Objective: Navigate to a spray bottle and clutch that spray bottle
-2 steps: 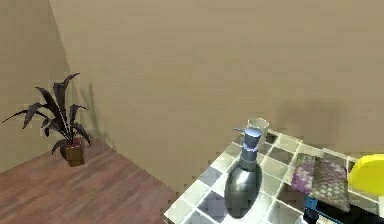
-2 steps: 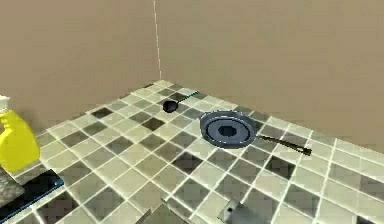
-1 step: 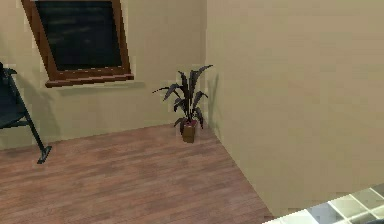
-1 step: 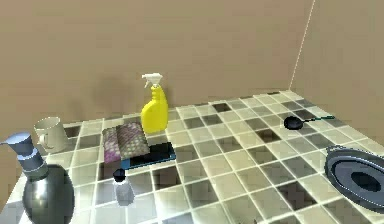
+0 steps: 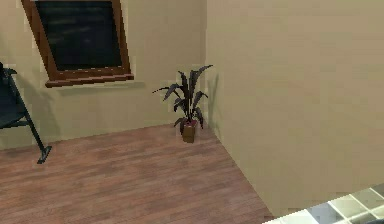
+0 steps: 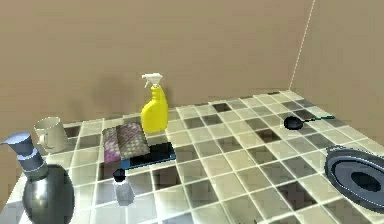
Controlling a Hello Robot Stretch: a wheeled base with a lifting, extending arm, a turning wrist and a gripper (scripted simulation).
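The arm side view shows a yellow plastic spray bottle with a white trigger head (image 6: 154,108). It stands upright on a countertop of grey and pale square tiles (image 6: 240,160), at the far part of it, close to the beige wall (image 6: 200,40). It rests on its flat base, probably because this is its stable pose and the liquid stays inside. Its long axis is vertical, and the nozzle points toward this view's left, with the trigger under it. Just beside the bottle, on the near left, a pinkish patterned folded cloth (image 6: 126,141) lies on a flat dark pad (image 6: 152,153). A white mug (image 6: 48,132) is farther left, and a grey round dispenser with a blue pump (image 6: 42,190) stands near the bottom edge. A dark round pan (image 6: 355,175) is well apart at the right.

The counter lies on the arm's side, so the approach seems almost complete. The narrow neck under the head looks the best place for a grasp.

How the gripper's fingers stand cannot be told.

In the forward view a potted plant with dark leaves (image 5: 188,100) stands in the room corner.
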